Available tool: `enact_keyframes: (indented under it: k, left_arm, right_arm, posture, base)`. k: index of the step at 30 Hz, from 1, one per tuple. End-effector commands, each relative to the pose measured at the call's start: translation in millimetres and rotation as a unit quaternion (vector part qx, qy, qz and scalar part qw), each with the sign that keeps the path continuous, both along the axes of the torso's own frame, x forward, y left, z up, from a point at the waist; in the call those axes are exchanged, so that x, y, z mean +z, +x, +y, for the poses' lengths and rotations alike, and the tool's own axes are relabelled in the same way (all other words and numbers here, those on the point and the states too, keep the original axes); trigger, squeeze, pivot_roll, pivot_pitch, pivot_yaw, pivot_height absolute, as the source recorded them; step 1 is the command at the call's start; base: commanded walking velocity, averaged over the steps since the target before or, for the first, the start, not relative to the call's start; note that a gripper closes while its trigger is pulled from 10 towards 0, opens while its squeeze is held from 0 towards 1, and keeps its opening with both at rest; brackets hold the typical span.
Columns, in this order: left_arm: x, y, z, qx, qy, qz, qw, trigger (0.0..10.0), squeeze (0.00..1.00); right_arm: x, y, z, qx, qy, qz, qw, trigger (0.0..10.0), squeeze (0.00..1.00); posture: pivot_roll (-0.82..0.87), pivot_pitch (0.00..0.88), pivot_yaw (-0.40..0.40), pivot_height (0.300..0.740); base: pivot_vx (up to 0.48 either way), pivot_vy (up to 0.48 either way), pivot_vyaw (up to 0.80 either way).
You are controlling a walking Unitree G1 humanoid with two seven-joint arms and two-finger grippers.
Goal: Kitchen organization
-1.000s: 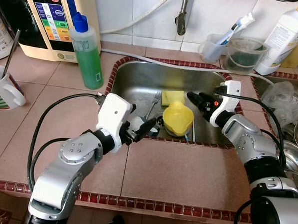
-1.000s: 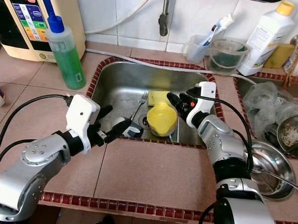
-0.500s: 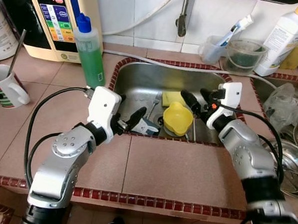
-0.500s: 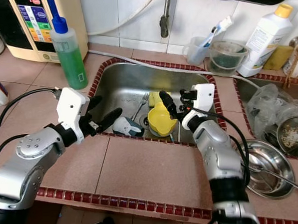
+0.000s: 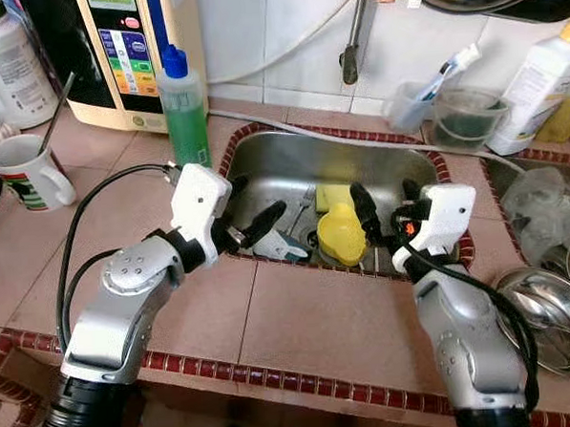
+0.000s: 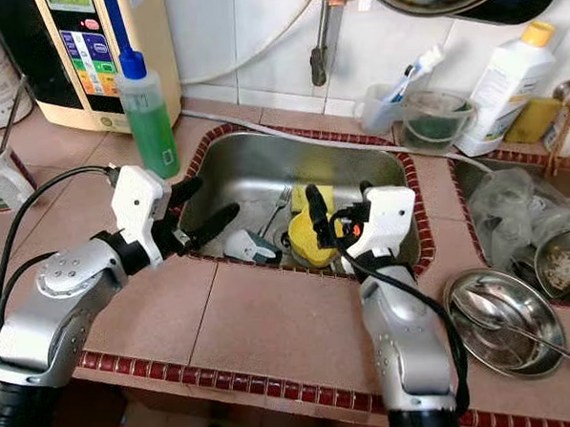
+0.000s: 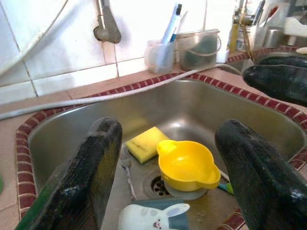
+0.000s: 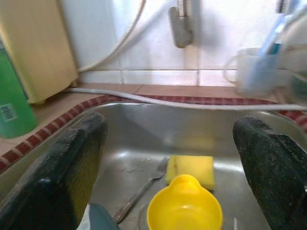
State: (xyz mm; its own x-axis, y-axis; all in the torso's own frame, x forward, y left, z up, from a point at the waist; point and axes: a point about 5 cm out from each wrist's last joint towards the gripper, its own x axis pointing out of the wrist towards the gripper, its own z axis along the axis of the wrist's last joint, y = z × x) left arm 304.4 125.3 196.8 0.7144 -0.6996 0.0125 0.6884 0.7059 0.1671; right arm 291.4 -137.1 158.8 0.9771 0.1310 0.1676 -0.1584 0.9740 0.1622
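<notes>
Both grippers are hanging over the near edge of the steel sink (image 5: 263, 162), each with its two black fingers spread wide and gripping nothing: the left gripper (image 5: 251, 210) is reaching in from the sink's left front corner, and the right gripper (image 5: 385, 201) is reaching in over the front rim further right, its fingers standing either side of the yellow bowl as seen from the right wrist. Around them the tiled counter (image 5: 319, 317) is running along the front, edged with a dark red mosaic border. At the back left a cream appliance with a coloured panel (image 5: 128, 49) is standing against the wall, and a green soap bottle (image 5: 184, 109) with a blue cap is standing just beside it, near the sink's left rim. A tap (image 5: 353, 47) is hanging above the back of the sink. On the sink floor the yellow bowl (image 7: 186, 165) is sitting just beside the drain, a yellow sponge (image 7: 144, 143) is lying just behind it, a small white and blue-grey piece with a rabbit face (image 7: 153, 218) is lying nearest the front rim, and a fork (image 8: 141, 189) is lying beside the sponge.
</notes>
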Motion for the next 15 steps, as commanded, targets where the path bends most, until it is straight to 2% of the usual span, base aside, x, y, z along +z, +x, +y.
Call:
enact_keyframes:
  k: [1, 9, 13, 15]
  left_arm:
    - [3, 0.8, -4.6, -0.016, -0.003, -0.008, 1.000, 10.0, 0.00]
    - [-5, -0.8, -8.1, -0.027, -0.017, 0.002, 0.999, 10.0, 0.00]
    - [-7, -2.2, -10.0, -0.032, -0.021, 0.004, 0.999, 10.0, 0.00]
    - [-7, -2.1, -10.2, -0.034, -0.022, 0.004, 0.999, 10.0, 0.00]
  right_arm:
    - [4, -5.2, -3.9, -0.032, -0.013, -0.007, 0.999, 10.0, 0.00]
    - [3, -16.3, -9.4, -0.094, -0.041, 0.001, 0.995, 10.0, 0.00]
    - [-4, -18.9, -10.1, -0.116, -0.047, 0.035, 0.992, 10.0, 0.00]
    - [-9, -20.6, -10.9, -0.138, -0.024, 0.071, 0.988, 10.0, 0.00]
  posture:
    - [-0.11, 0.049, -0.016, 0.740]
    - [-0.12, 0.046, -0.012, 0.740]
    - [-0.13, 0.045, -0.018, 0.740]
    - [-0.14, 0.046, -0.018, 0.740]
  base:
    - [0.000, 0.000, 0.00]
    - [0.000, 0.000, 0.00]
    - [0.000, 0.000, 0.00]
    - [0.000, 0.000, 0.00]
